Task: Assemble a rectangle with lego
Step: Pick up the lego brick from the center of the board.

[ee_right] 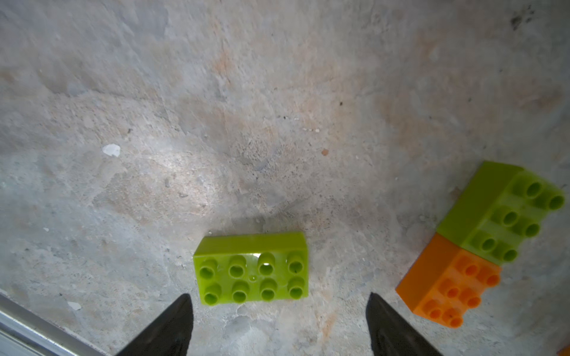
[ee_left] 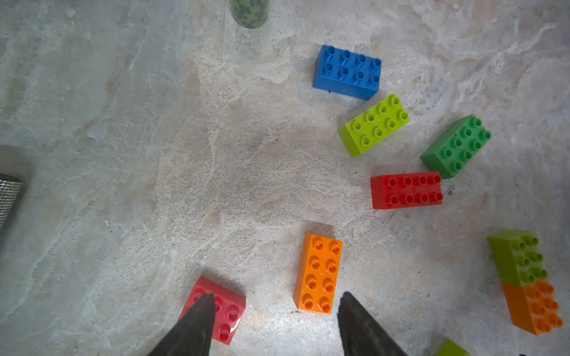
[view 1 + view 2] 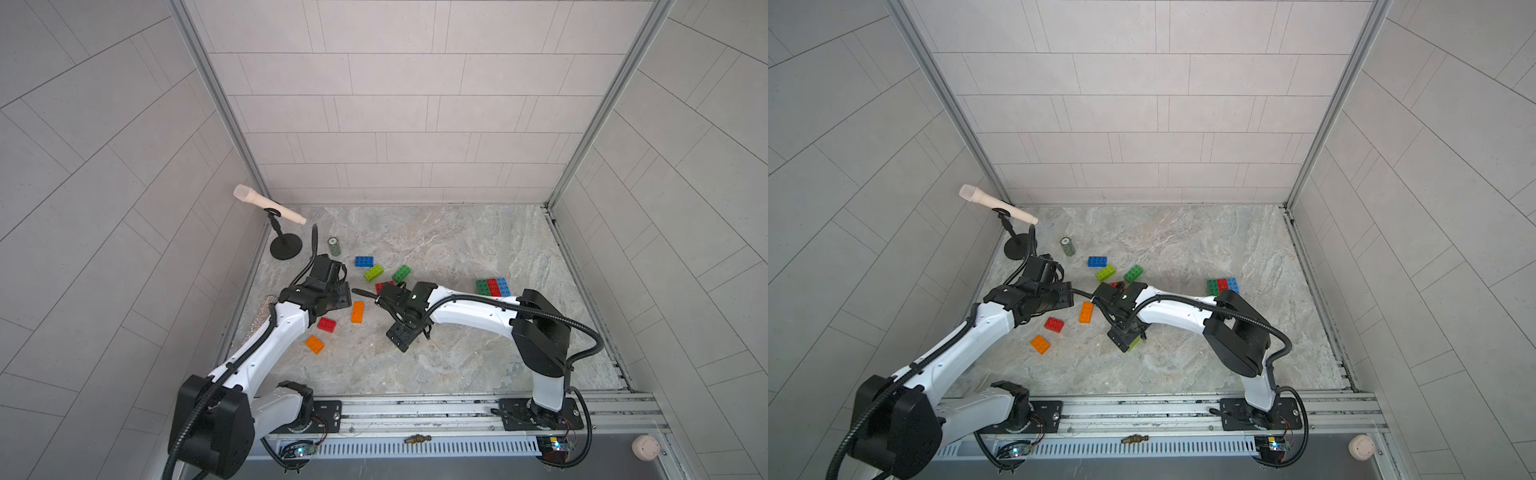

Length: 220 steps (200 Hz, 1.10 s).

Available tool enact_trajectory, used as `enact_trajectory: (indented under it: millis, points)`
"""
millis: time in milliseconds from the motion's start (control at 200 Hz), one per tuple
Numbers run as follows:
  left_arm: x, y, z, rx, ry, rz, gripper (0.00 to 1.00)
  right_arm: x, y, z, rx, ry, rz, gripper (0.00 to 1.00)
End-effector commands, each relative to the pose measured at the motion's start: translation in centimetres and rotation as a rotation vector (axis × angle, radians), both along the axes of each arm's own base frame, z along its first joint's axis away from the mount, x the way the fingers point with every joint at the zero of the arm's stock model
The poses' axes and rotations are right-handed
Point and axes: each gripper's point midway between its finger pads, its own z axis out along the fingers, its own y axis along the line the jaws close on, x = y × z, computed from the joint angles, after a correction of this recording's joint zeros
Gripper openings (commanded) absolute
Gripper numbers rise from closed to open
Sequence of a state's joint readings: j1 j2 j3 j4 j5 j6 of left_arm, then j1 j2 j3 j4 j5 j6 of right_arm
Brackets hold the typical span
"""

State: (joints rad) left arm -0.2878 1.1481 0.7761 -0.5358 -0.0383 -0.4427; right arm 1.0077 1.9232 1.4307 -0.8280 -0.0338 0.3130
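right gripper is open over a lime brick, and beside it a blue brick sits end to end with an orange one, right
The right gripper is open over the lime brick, but end to end with the orange brick sits a second lime brick, not blue; the right wrist view shows it.

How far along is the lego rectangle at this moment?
Looks done: a green-red-blue row, side by side, and a lime-orange pair, end to end. In hand: nothing; the left gripper and right gripper are open, the right above a loose lime brick. Left: joining that brick and the other scattered bricks.
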Motion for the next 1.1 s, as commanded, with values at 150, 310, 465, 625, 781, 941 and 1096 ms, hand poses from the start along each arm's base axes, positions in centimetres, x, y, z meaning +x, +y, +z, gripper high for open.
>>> enact_trajectory:
  millis: [150,310,465,625,781,941,1096]
  points:
    - [0.0,0.5,-0.5,-0.002,-0.012,0.029,0.69,-0.4,0.7,-1.1,-0.013,0.059,0.015,0.86]
    - [0.0,0.5,-0.7,0.003,-0.006,0.022,0.68,-0.7,1.0,-1.7,-0.007,0.081,0.007,0.82]
    - [0.0,0.3,-0.8,-0.001,-0.003,0.014,0.69,-0.9,0.9,-2.0,-0.012,0.094,0.005,0.79]
    - [0.0,0.1,-1.0,-0.011,0.007,0.006,0.69,-1.0,0.8,-2.4,-0.019,0.099,0.001,0.76]
    - [0.0,0.1,-1.0,-0.009,0.010,0.003,0.68,-1.0,0.9,-2.6,-0.024,0.103,0.003,0.76]
    - [-0.1,0.0,-1.1,-0.013,0.015,-0.002,0.68,-1.0,1.0,-2.6,-0.018,0.104,0.005,0.77]
    - [-0.1,-0.1,-1.2,-0.015,0.025,-0.005,0.68,-0.9,0.9,-2.6,-0.022,0.101,0.002,0.72]
